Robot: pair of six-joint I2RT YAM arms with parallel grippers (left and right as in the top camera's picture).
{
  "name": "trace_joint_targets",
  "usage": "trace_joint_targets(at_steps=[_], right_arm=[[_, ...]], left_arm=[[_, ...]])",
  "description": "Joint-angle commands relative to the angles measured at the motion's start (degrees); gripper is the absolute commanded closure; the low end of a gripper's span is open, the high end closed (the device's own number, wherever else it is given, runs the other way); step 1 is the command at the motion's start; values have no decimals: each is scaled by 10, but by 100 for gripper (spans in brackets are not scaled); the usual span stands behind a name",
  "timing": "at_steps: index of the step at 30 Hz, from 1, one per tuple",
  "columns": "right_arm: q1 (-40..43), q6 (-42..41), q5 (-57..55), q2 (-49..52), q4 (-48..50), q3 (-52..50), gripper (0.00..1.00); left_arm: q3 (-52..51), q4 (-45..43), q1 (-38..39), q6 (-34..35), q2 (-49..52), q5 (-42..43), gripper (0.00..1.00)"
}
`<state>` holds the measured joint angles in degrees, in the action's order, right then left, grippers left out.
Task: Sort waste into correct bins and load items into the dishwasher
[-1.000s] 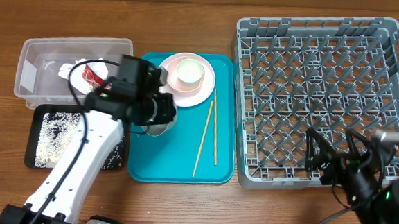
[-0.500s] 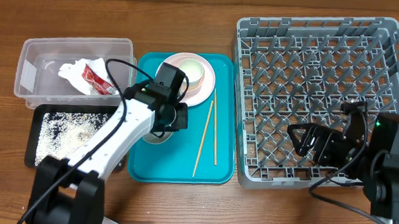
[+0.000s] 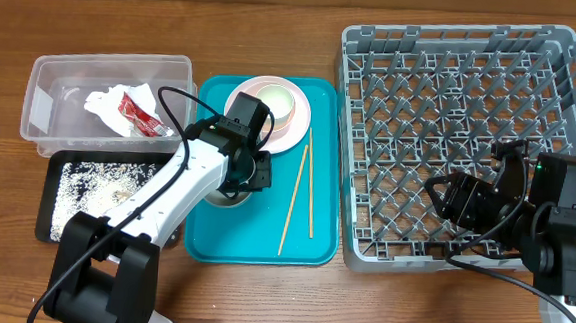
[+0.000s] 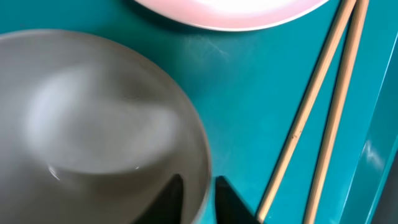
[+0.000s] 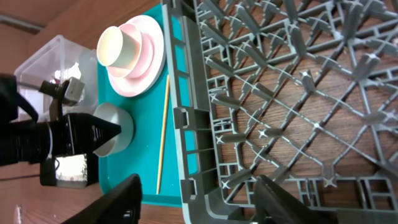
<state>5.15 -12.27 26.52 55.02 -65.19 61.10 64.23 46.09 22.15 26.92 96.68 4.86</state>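
The clear tub (image 3: 40,116) sits toward the far left of the tabletop. It holds the crumpled napkin (image 3: 103,103) and, touching it, the red-and-white wrapper (image 3: 141,112). Just nearside of the tub, the black tray (image 3: 45,195) carries the scattered rice scraps (image 3: 86,184).

In the middle of the tabletop lies a teal tray (image 3: 263,242). At its far end is the pink plate (image 3: 295,132) with a white cup (image 3: 275,103) standing on it. The two chopsticks (image 3: 299,197) lie side by side along the tray's right half. A white bowl (image 4: 93,124) rests upright on the tray's left half, just nearside of the plate.

The left end effector (image 4: 199,199) is nearly closed on this bowl's rim, one finger inside the wall and one outside.

The grey dish rack (image 3: 446,33) fills the right side of the tabletop, with nothing among its pegs. The right end effector (image 5: 205,199) hangs over the rack, about half open and holding nothing.
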Motion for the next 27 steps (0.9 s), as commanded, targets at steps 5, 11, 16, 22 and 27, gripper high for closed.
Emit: trace_joint_targets(at_steps=[5,11,16,22,27], right_arm=[[-5,-2,-12,-3,2,21,44],[-73,-27,-40,12,22,21,44],[-178,-75,-92,50,50,21,44],[-371,-168,-192,134,139,21,44],[-468,-236,-257,204,196,21,44]], left_arm=[[16,3,-2,-1,1,14,73],[67,22,-16,-1,-26,26,74],[146,62,-47,-1,-51,26,72],[246,117,-137,-1,-76,21,65],[271,168,-239,2,-86,19,62]])
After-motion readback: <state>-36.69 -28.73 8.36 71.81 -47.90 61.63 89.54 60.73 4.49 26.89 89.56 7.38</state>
